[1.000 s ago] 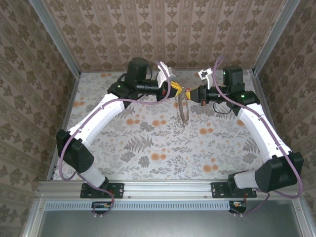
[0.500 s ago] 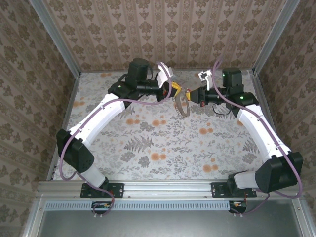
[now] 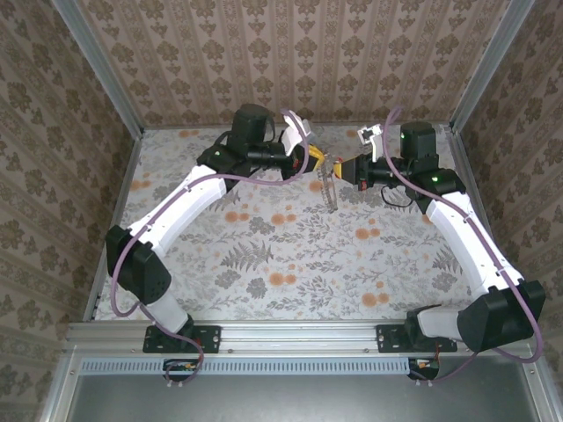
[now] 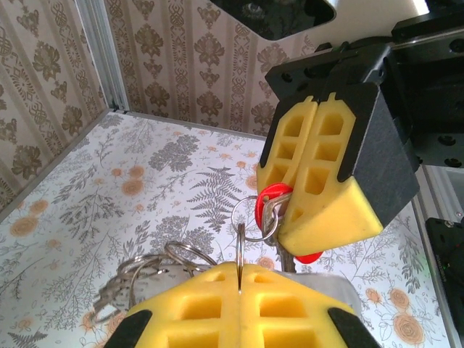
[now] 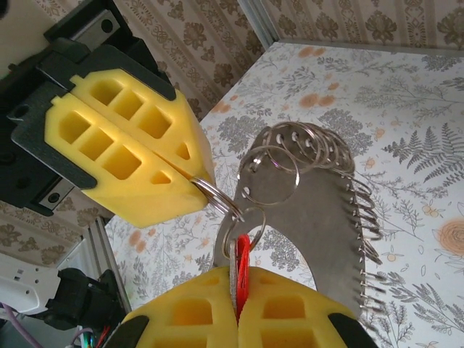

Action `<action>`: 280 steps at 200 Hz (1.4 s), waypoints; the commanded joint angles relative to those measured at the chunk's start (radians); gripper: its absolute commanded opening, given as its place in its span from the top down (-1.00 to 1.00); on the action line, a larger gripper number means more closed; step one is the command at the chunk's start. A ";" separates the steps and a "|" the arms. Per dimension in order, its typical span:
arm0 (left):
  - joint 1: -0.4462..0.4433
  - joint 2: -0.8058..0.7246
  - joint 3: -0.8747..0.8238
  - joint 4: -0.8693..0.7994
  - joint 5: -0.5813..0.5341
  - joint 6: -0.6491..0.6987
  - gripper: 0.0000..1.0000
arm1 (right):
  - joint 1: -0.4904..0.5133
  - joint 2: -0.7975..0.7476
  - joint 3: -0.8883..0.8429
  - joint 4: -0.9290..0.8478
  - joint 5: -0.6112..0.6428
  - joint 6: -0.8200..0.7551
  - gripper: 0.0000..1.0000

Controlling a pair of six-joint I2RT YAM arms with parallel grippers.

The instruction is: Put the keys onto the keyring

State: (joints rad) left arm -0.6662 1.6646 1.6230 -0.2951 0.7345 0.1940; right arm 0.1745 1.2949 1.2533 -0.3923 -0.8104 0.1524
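table (image 3: 308,264) | top: pale, printed with orange flowers (image 3: 281,280), grey ferns (image 3: 237,255)

Keyring (image 5: 326,210): shiny bare metal. Keys (image 5: 243,270): glossy red plastic. Jaws: matt yellow foam.

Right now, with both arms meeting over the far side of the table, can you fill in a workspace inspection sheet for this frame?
Surface: table covered in a flower-and-fern print.
Job's things: red key pinched at the right gripper's tips; keyring, a metal piece lined with many small rings, hangs from a ring the left gripper pinches. A ring sits at the key's head; whether it is threaded through cannot be told.
Clutter: nothing seen.
Grippers: left gripper and right gripper both shut, tips close together.
Cables: purple cables run along both arms.
Surroundings: patterned walls, metal frame posts, rail at the near edge.
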 commanded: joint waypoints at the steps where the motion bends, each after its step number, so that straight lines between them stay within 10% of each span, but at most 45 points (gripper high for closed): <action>1: 0.005 0.011 0.019 0.032 0.032 -0.015 1.00 | -0.002 -0.016 0.011 -0.005 0.006 -0.004 1.00; 280: -0.001 0.024 0.038 -0.016 0.080 0.017 1.00 | 0.023 0.066 0.115 -0.084 -0.041 -0.072 1.00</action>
State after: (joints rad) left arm -0.6662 1.6882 1.6241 -0.3145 0.7845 0.1951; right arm 0.1905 1.3537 1.3319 -0.4534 -0.8303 0.1059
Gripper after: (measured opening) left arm 0.043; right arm 0.068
